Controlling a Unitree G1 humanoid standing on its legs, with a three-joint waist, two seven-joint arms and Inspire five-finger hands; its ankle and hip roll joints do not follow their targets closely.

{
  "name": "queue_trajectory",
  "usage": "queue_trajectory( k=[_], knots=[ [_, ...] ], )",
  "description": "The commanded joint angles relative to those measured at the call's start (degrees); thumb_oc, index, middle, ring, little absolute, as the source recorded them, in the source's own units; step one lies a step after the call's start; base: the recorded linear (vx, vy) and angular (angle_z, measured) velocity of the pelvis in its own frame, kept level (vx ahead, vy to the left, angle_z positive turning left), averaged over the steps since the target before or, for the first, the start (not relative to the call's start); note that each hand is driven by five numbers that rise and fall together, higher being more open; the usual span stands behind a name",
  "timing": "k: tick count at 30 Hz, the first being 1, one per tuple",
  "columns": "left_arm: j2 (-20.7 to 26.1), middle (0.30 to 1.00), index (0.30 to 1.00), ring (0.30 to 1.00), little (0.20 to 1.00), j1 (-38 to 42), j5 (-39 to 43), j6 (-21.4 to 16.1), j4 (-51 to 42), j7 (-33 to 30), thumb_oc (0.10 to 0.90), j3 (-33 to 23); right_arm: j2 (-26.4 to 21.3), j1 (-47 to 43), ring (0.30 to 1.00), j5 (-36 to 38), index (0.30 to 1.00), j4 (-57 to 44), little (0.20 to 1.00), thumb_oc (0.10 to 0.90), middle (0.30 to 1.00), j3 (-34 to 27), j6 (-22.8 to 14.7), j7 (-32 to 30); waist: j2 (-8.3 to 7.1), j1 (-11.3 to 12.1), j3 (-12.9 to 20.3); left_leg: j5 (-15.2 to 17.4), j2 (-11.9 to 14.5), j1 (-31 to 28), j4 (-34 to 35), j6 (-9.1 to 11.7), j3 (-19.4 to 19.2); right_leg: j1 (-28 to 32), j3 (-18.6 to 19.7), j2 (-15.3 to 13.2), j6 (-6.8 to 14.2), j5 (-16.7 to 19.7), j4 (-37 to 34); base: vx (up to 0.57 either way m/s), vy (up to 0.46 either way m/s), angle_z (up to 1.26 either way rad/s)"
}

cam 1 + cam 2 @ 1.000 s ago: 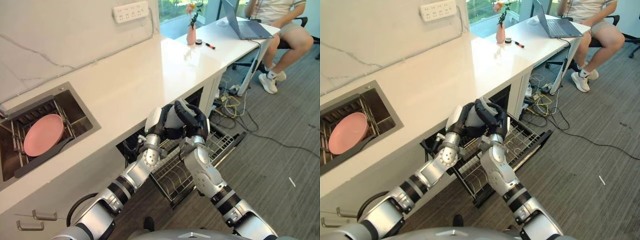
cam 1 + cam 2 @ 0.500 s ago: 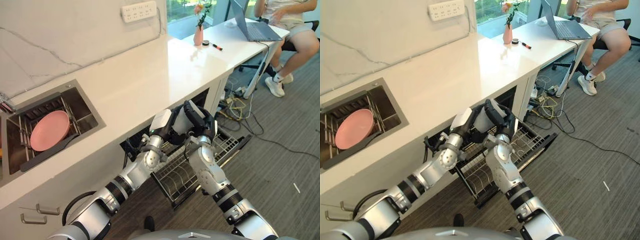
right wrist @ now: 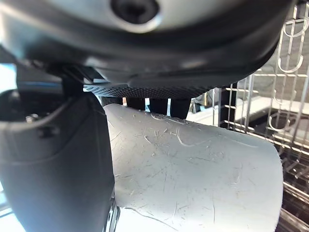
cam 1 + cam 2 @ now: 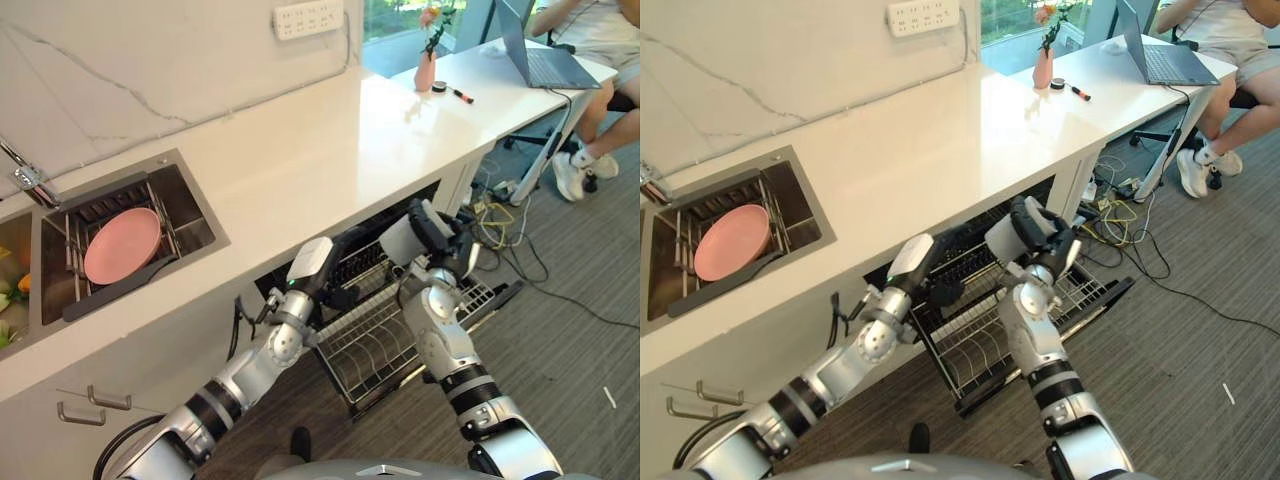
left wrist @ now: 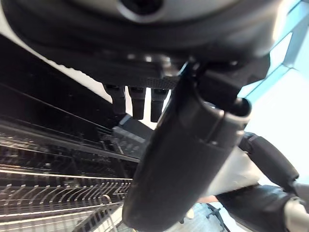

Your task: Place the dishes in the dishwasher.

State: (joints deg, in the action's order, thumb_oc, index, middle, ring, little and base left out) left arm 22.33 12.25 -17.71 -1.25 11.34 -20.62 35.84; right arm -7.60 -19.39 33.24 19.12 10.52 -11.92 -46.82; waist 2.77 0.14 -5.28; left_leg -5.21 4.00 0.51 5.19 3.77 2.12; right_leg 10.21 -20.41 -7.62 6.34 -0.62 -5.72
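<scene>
My right hand [image 4: 441,236] is shut on a white cup [image 4: 398,240] just below the counter's edge, above the pulled-out wire dishwasher rack [image 4: 372,352]. In the right wrist view the scratched white cup [image 3: 193,174] sits between the thumb and the fingers [image 3: 159,104]. My left hand [image 4: 943,291] hangs open and holds nothing, a little left of the cup and over the rack's inner end. A pink plate [image 4: 122,245] leans in the wire drainer inside the sink [image 4: 195,215].
The white counter [image 4: 300,150] overhangs the open dishwasher. A pink vase [image 4: 426,72], a marker [image 4: 460,95] and a laptop [image 4: 545,55] stand at its far end, where a person [image 4: 600,40] sits. Loose cables [image 4: 500,215] lie on the carpet beside the rack.
The camera has shifted. The two hands, joined around the cup before, have parted: my left hand let go and drew back, and my right hand keeps the cup.
</scene>
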Motion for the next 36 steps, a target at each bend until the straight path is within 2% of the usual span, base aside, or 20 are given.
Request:
queue_trajectory(
  k=[1,6,8,9,12,16,17,20,25,26,28,33,34,35,36],
  knots=[
    [3.0,0.9,0.9,0.9,0.9,4.3,-0.1,-6.2,-5.3,-2.1,0.8,-6.6,-2.0,-7.7,0.3,-8.9,0.3,-2.7,0.3,0.4,0.3,-2.7,-3.4,-0.1,-1.74,2.0,1.6,4.5,4.0,-4.6,-0.2,3.8,-4.4,-0.2,1.3,-1.3,1.5,-2.0,0.7,0.0,-0.021,0.07],
    [4.4,0.9,0.9,0.9,0.9,-0.1,4.1,-7.7,-7.6,-1.5,0.8,-9.9,-3.8,-5.8,0.3,-11.0,0.3,-2.7,0.3,0.4,0.3,-3.8,-2.3,0.7,-1.95,2.4,1.4,4.2,4.0,-4.3,-0.2,3.9,-3.8,-0.1,0.7,-1.2,1.4,-2.0,0.7,0.0,-0.01,0.03],
    [5.1,0.9,0.9,0.9,0.9,-5.8,14.6,-8.3,-8.6,2.8,0.8,-12.9,-5.9,-3.5,0.3,-12.2,0.3,-2.1,0.3,0.4,0.3,-2.6,0.4,5.4,-2.01,3.0,1.0,3.7,4.1,-3.7,-0.2,4.2,-3.5,-0.1,-0.2,-1.3,1.5,-1.9,0.7,-0.02,-0.005,0.08],
    [5.1,0.9,0.9,0.9,0.9,-5.8,14.6,-8.3,-8.6,2.8,0.8,-12.9,-5.9,-3.5,0.3,-12.2,0.3,-2.1,0.3,0.4,0.3,-2.6,0.4,5.4,-2.01,3.0,1.0,3.7,4.1,-3.7,-0.2,4.2,-3.5,-0.1,-0.2,-1.3,1.5,-1.9,0.7,-0.01,-0.005,0.09],
    [5.3,0.9,0.9,0.9,0.9,-11.2,23.7,-8.6,-8.0,6.6,0.8,-15.3,-7.9,-2.6,0.3,-14.1,0.3,-0.1,0.3,0.4,0.3,-1.3,2.6,9.5,-2.11,3.8,0.6,3.1,4.1,-2.8,-0.2,4.6,-2.7,0.0,-1.6,-1.3,1.4,-1.9,0.7,-0.01,-0.015,0.13],
    [6.7,0.9,0.9,0.9,0.9,-15.6,30.1,-8.2,-6.5,11.3,0.8,-15.9,-9.9,-2.1,0.3,-16.0,0.3,3.3,0.3,0.4,0.3,-0.9,4.0,12.7,-2.15,5.1,-0.1,2.4,4.0,-1.6,-0.2,5.0,-1.2,0.2,-3.6,-1.3,1.2,-2.0,0.8,-0.03,-0.011,0.33],
    [7.7,0.9,0.9,0.9,0.9,-18.1,32.4,-7.6,-4.9,14.2,0.8,-16.2,-11.1,-1.4,0.3,-17.7,0.3,5.4,0.3,0.4,0.3,-0.7,4.8,14.5,-2.05,6.0,-0.4,2.2,4.0,-1.0,-0.2,5.4,-0.2,0.6,-4.9,-1.1,1.1,-2.5,1.0,-0.01,-0.019,0.47],
    [9.3,0.9,0.9,0.9,0.9,-21.3,31.0,-6.4,1.3,17.9,0.8,-16.8,-12.8,0.4,0.3,-21.2,0.3,10.4,0.3,0.4,0.3,-0.2,6.5,17.8,-2.07,7.6,-0.8,1.5,3.8,0.5,-0.2,5.9,1.9,1.4,-7.9,-0.9,0.8,-3.2,1.1,-0.01,-0.019,0.79],
    [9.6,0.9,0.9,0.9,0.9,-24.4,27.9,-6.0,7.7,19.3,0.8,-17.7,-13.6,1.0,0.3,-25.9,0.3,15.4,0.3,0.4,0.3,1.0,7.4,19.6,-1.97,9.1,-0.9,0.9,3.5,1.7,-0.2,6.2,3.7,1.8,-10.1,-0.8,0.7,-3.6,1.3,0.01,-0.019,0.64],
    [9.2,0.9,0.9,0.9,0.9,-25.2,26.9,-5.8,9.8,19.6,0.8,-18.0,-13.7,0.9,0.3,-26.9,0.3,17.2,0.3,0.4,0.3,1.4,7.6,19.8,-2.23,9.5,-0.7,2.1,3.8,1.5,-0.2,6.8,4.1,2.5,-9.8,-0.3,0.7,-5.1,1.0,0.07,-0.067,0.72],
    [7.1,0.9,0.9,0.9,0.9,-26.1,25.5,-5.0,15.9,19.4,0.8,-18.8,-13.3,0.5,0.3,-27.9,0.3,22.2,0.3,0.4,0.3,1.9,8.3,20.2,-2.14,10.5,-1.1,1.7,3.6,2.2,-0.2,6.8,4.6,2.4,-10.6,-0.4,0.6,-5.2,1.1,0.03,-0.02,0.6],
    [3.4,0.9,0.9,0.9,0.9,-26.3,23.3,-4.3,23.9,18.4,0.8,-19.9,-12.9,-0.7,0.3,-29.8,0.3,27.8,0.3,0.4,0.3,3.2,8.7,21.4,-2.07,11.4,-1.6,1.2,3.3,3.3,-0.2,6.9,5.1,2.0,-11.5,-0.6,0.7,-5.2,1.0,-0.02,0.012,0.12],
    [2.8,0.9,0.9,0.9,0.9,-25.7,19.8,-4.4,26.4,17.6,0.8,-19.8,-13.7,-1.5,0.3,-32.0,0.3,31.8,0.3,0.4,0.3,5.9,9.1,24.8,-2.33,12.2,-1.7,1.1,3.3,3.7,-0.2,7.0,5.2,2.0,-11.9,-0.7,0.7,-5.2,0.9,-0.02,0.004,0.1],
    [2.7,0.9,0.9,0.9,0.9,-25.6,19.7,-4.4,26.6,17.6,0.8,-19.8,-13.8,-1.7,0.3,-32.0,0.3,32.0,0.3,0.4,0.3,6.0,9.0,24.9,-2.27,12.1,-1.7,1.1,3.3,3.7,-0.2,7.0,5.2,2.0,-11.9,-0.7,0.7,-5.2,0.9,-0.01,-0.005,0.11],
    [2.2,0.9,0.9,0.9,0.9,-24.8,17.3,-4.4,30.1,17.7,0.8,-20.4,-16.1,-2.4,0.599,-34.5,0.599,34.5,0.599,0.599,0.599,8.9,9.7,28.8,-2.6,12.9,-1.5,1.1,3.2,4.1,-0.2,7.2,5.5,2.2,-12.9,-0.8,0.8,-5.4,0.8,0.01,-0.003,0.09]
  ],
)
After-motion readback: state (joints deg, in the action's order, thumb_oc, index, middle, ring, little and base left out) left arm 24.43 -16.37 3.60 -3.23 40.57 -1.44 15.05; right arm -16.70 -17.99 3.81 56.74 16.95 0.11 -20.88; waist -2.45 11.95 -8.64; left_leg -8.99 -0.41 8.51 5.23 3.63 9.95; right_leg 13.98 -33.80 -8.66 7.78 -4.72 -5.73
